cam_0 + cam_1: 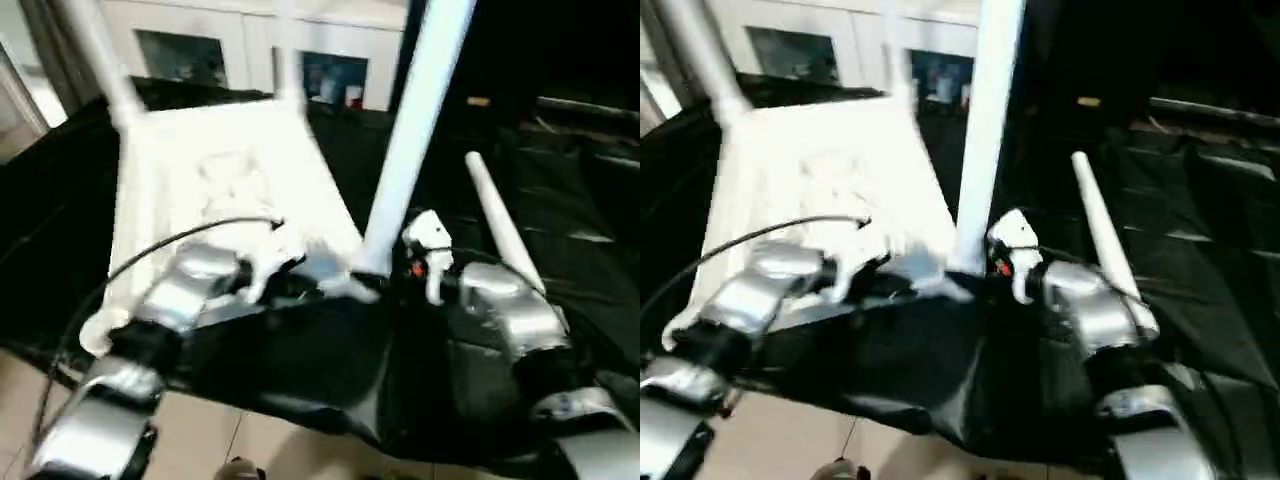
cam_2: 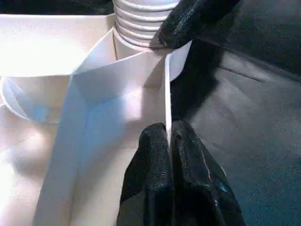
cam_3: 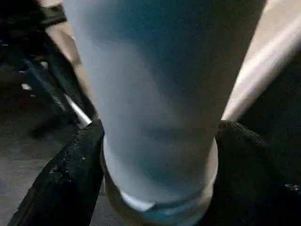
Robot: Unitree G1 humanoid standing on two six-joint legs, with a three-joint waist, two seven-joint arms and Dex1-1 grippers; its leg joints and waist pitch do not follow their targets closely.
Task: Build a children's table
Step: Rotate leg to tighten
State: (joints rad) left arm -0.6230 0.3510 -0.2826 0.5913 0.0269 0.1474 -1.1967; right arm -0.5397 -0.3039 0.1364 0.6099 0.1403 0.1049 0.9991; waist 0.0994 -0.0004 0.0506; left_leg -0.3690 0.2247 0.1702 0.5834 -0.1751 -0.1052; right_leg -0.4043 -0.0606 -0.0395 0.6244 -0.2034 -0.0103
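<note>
head stereo looking down, wrist cameras close on table [image 1: 215, 175]

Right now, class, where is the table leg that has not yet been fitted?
The loose leg lies flat on the black cloth at the robot's right, just beyond the right gripper and beside the upright leg standing in the tabletop.

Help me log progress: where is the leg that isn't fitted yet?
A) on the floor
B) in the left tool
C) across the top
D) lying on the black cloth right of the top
D: the loose leg lies on the black cloth, right of the top.
</note>
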